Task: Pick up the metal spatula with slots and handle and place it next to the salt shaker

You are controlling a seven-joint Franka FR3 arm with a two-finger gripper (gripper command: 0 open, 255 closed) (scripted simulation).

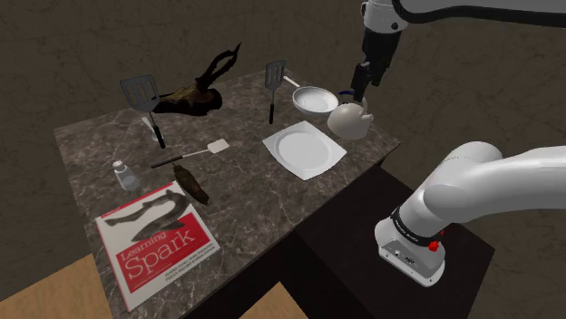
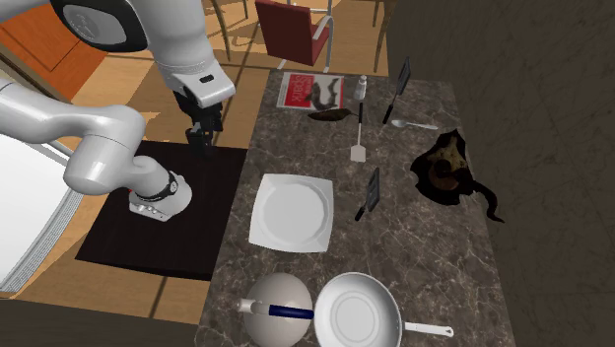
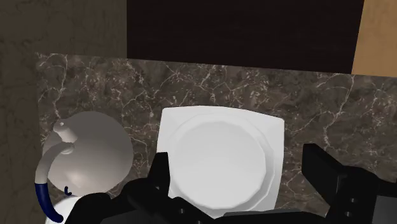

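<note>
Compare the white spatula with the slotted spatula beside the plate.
The white spatula has a plain pale blade; the slotted spatula has a grey blade with slots. The white spatula lies flat on the table; the slotted spatula stands up on its handle end, blade on top. The white spatula's handle end reaches toward the shaker; the slotted spatula is beside the plate. Both have long thin handles.

My arm (image 1: 481, 186) is white with dark joint rings, one red spot (image 1: 436, 245); my pincer (image 1: 359, 94) is black.
</note>
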